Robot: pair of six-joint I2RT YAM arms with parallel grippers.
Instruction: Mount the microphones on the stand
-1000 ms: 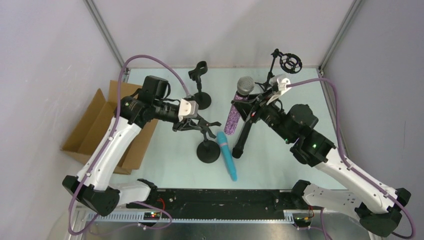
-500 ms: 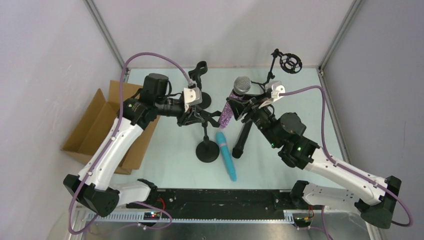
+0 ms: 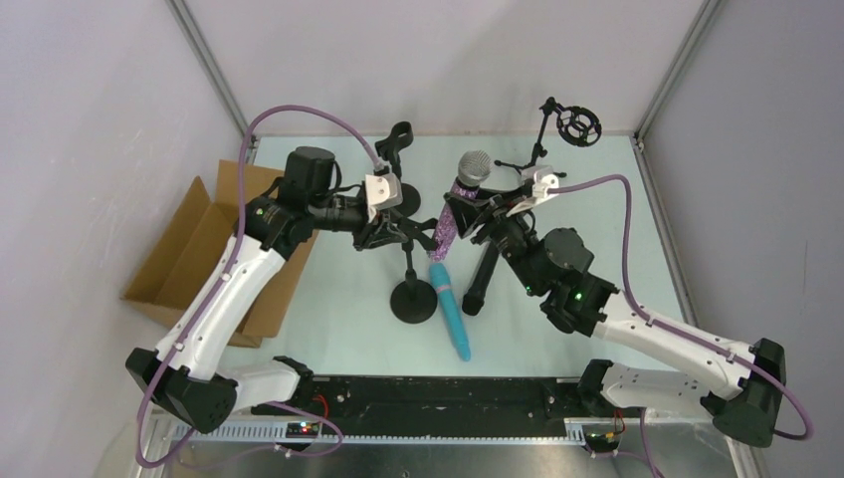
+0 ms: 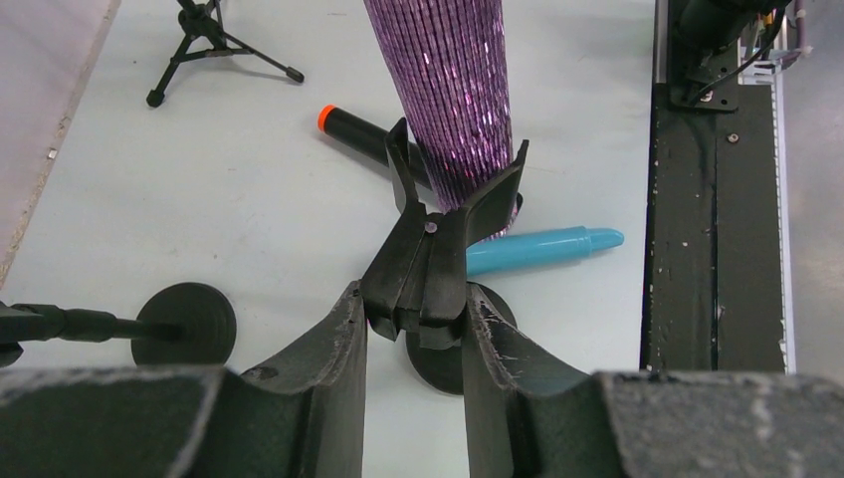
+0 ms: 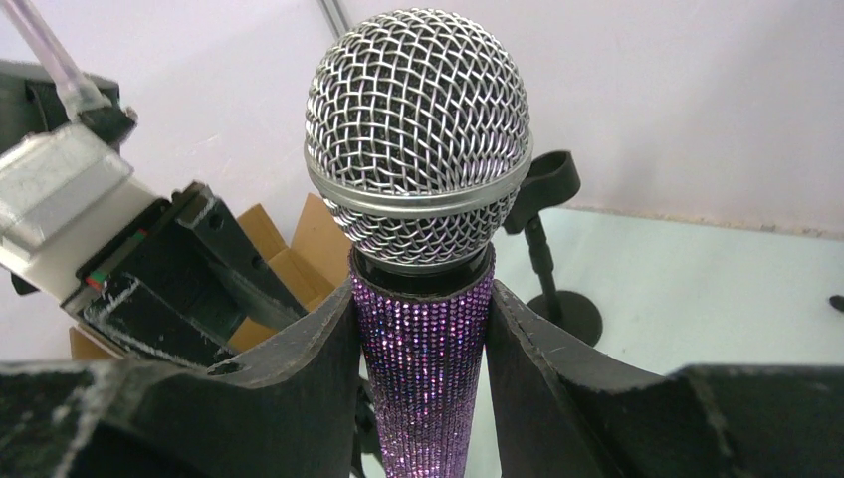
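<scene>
Here, the right gripper (image 5: 423, 398) clamps the purple mic (image 5: 418, 149) near its top, tail set between the prongs of the clip (image 4: 443, 224), which the left gripper (image 4: 413, 319) pinches. The mic looks rigid and probably top-heavy, so a high hold suits. The blue mic (image 3: 453, 314) and black mic (image 3: 481, 274) lie on the table (image 3: 328, 299).

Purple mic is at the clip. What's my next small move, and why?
Probably ease the right claw down so the purple glitter microphone slides deeper into the black forked stand clip: its tail sits just between the prongs, while the left claw grips the clip.
</scene>
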